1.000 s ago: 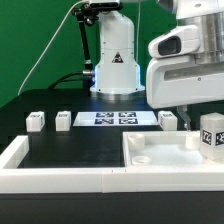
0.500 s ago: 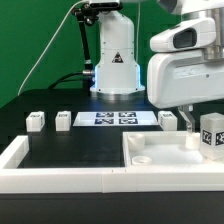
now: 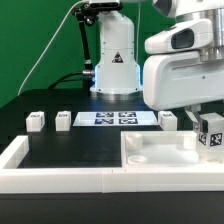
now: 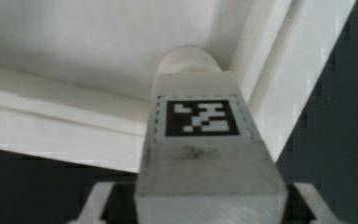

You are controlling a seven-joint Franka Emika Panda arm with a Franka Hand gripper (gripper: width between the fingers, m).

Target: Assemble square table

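The white square tabletop [image 3: 160, 150] lies at the front on the exterior view's right, inside the border wall. One tagged white leg [image 3: 210, 136] stands tilted at the slab's right side. My gripper [image 3: 207, 120] comes down on it from above and is shut on it. The wrist view shows this leg [image 4: 202, 150] running out from between my fingers [image 4: 101, 200], tag up, over the tabletop [image 4: 69, 90]. Three more legs [image 3: 36, 121] [image 3: 64, 119] [image 3: 167, 119] stand in a row farther back.
The marker board [image 3: 117, 119] lies between the far legs, in front of the arm's white base [image 3: 115, 65]. A low white border wall [image 3: 60, 180] runs along the front and the exterior view's left. Black table [image 3: 70, 145] surrounds the parts.
My jaws have closed in on the leg. Its tag has shifted slightly down and toward the exterior view's left, and now sits tilted.
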